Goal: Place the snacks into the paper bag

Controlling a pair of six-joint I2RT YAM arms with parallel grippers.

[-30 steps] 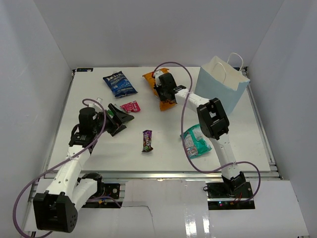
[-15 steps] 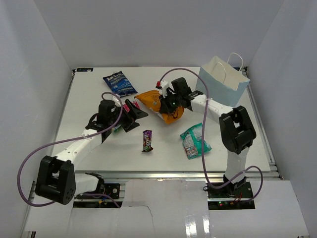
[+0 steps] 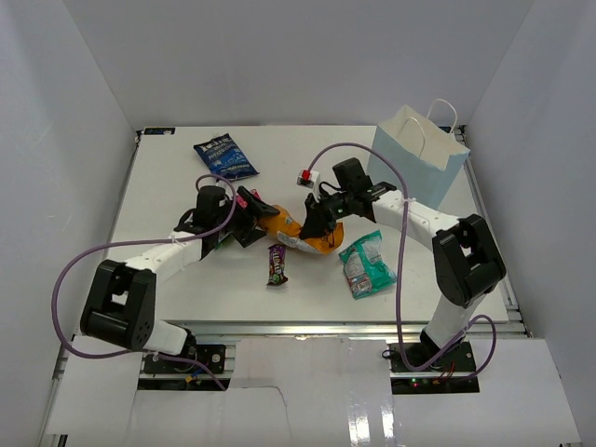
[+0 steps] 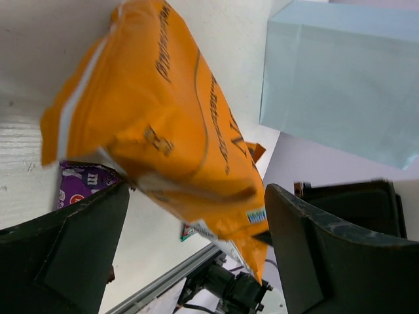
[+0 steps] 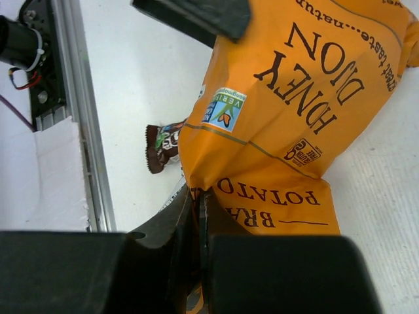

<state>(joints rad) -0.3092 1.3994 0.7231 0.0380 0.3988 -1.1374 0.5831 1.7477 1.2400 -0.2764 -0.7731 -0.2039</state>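
Note:
The large orange chip bag (image 3: 291,230) hangs mid-table, and my right gripper (image 3: 319,223) is shut on its crumpled edge (image 5: 275,131). My left gripper (image 3: 263,216) is open, with its fingers wide apart on either side of the bag's other end (image 4: 170,124). The light-blue paper bag (image 3: 419,154) stands upright at the back right and also shows in the left wrist view (image 4: 340,72). The dark blue bag (image 3: 223,156) lies at the back left. The teal packet (image 3: 368,264) and the purple candy bar (image 3: 277,264) lie near the front. The pink packet (image 3: 241,196) peeks out behind my left arm.
White walls enclose the table on three sides. An aluminium rail (image 5: 65,98) runs along the front edge. The cables of both arms loop over the table. A small red-and-white connector (image 3: 304,177) sits on the right arm's cable.
My right gripper has carried the orange bag from the back centre toward the front. My left arm has reached right, so its open fingers now stand around the bag.

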